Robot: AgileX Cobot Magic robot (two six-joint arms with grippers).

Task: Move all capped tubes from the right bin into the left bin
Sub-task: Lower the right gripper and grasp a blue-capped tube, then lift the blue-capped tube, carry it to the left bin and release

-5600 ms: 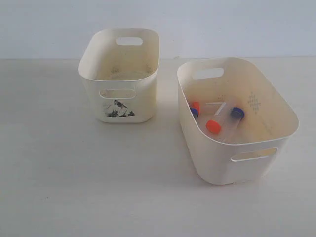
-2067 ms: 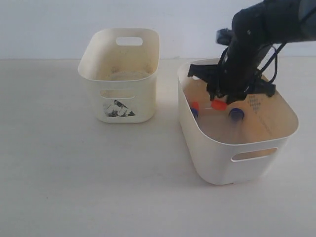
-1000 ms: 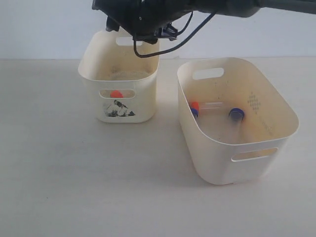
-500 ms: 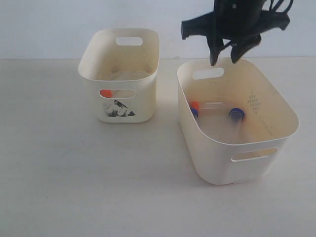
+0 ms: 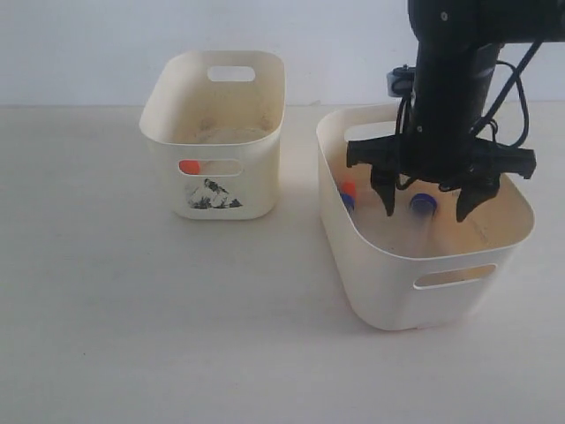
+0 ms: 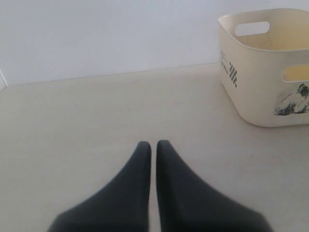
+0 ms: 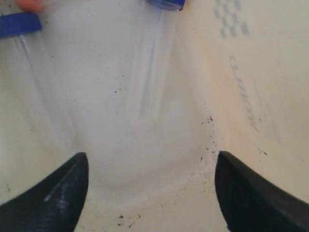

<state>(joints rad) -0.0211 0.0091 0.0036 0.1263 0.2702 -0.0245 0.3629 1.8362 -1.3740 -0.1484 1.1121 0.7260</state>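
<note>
Step in hand: pick-up of next tube from right bin (image 5: 388, 265).
- Right gripper (image 5: 425, 212): inside bin, jaws spread wide, empty, poised over blue-capped tube (image 5: 423, 203).
- Two more tubes (image 5: 347, 194): against bin wall nearest left bin (image 5: 163, 181).
- Orange cap (image 5: 189, 166): visible through left bin slot; one tube delivered.
- Left gripper (image 6: 150, 147): pressed closed, empty, idle over table (image 6: 72, 121).

Next move, as judged: lower, centre on tube body, close, lift clear of rim.

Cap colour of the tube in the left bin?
Orange-red. The cap shows through the front slot of the left bin, best in the exterior view.
</note>
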